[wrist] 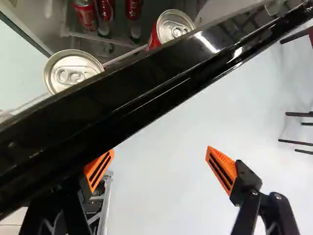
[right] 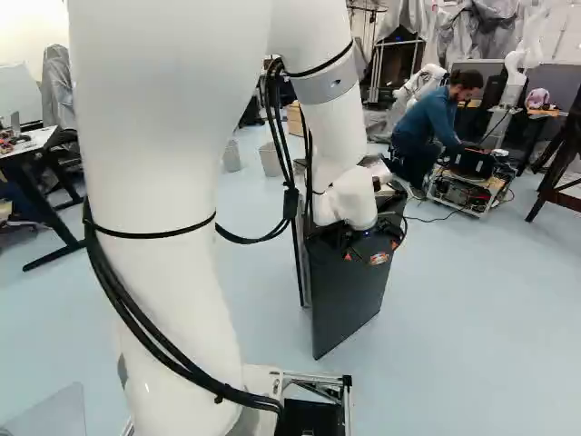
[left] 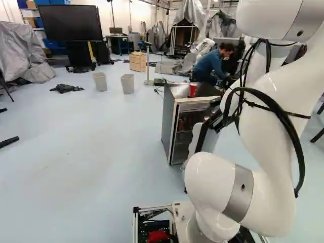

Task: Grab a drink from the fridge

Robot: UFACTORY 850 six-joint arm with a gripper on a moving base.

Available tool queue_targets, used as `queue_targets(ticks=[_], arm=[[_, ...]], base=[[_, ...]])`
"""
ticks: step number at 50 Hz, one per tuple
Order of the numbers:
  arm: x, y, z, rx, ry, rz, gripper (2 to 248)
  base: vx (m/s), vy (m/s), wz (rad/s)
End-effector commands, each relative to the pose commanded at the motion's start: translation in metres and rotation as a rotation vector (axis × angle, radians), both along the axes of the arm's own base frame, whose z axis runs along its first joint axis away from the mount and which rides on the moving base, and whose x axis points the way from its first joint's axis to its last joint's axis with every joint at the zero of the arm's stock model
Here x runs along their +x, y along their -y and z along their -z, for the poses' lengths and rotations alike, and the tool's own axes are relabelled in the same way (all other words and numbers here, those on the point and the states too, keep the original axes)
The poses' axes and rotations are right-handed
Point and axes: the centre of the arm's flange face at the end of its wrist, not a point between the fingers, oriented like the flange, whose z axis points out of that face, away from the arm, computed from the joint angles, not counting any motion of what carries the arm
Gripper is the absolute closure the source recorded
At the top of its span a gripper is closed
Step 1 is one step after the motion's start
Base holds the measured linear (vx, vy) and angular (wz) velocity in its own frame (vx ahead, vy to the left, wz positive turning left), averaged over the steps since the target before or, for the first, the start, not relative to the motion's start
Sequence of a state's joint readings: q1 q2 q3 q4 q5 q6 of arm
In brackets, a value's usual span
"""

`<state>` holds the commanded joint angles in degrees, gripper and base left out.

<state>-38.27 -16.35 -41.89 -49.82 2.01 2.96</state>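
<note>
At the fridge door [right: 345, 304], the pincer [right: 371, 252] gapes, possibly touching it.

Fridge [left: 169, 119] from two sides — wrist view close

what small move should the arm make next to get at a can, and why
Probably back the open gripper up until it clears the fridge door: one orange pad is partly hidden behind the door's black edge, and the two nearest cans stand across that edge, so moving straight toward them would likely push the door.
</note>
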Motion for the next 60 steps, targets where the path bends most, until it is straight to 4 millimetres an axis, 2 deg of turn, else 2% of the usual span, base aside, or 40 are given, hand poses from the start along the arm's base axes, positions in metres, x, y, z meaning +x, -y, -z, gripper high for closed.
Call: queue_targets(ticks=[60], arm=[[0.038,-0.033,0.000,-0.004,0.007,-0.104,3]], base=[[0.000,0.000,0.000]])
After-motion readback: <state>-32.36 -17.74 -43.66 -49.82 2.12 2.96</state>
